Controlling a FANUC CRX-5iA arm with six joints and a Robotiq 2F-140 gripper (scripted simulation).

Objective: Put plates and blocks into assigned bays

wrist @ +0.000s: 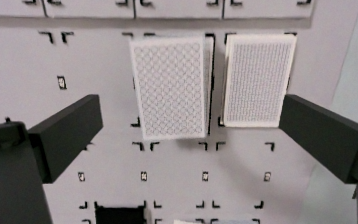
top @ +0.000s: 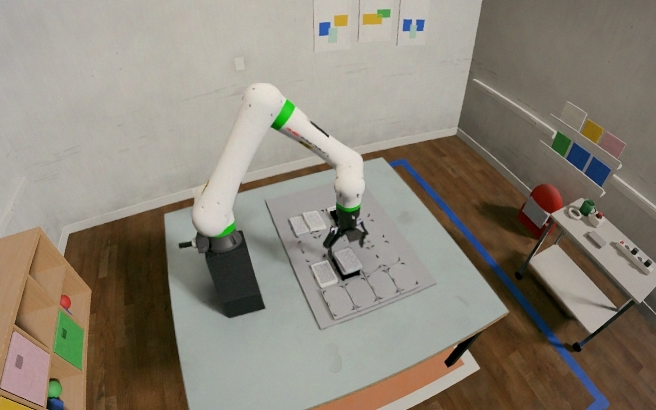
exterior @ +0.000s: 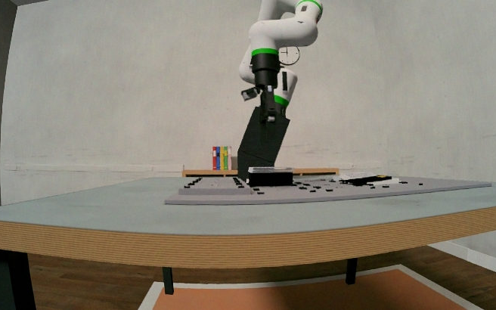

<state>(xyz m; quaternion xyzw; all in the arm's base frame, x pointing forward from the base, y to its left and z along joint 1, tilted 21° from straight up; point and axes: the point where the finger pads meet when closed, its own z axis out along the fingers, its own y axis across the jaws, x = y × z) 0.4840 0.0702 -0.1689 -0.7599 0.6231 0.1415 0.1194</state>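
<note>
My gripper [top: 347, 242] [exterior: 269, 119] [wrist: 190, 111] is open and empty, above the column 3 items. A white plate with round wells [top: 347, 259] [exterior: 270, 169] [wrist: 170, 87] lies on the black deep-well block [top: 349, 275] [exterior: 270, 179] in bay 23, slightly turned and shifted towards row 3. A white plate with a fine grid [top: 324, 274] [wrist: 259, 82] lies in bay 13. Two pale plates lie in column 1, one at row 1 [top: 299, 225] and one at row 2 [top: 313, 220]. A black item [wrist: 120, 215] near bay 31 is mostly hidden by the arm; whether the lid is seated cannot be told.
The raised column 4 floors [top: 338, 301] [wrist: 92, 7] stand beside column 3, with small black corner pieces. The grey deck board [top: 315, 318] [exterior: 203, 203] lies on the table [top: 249, 366] [exterior: 100, 215]. Corner pieces also mark the column 2 bays.
</note>
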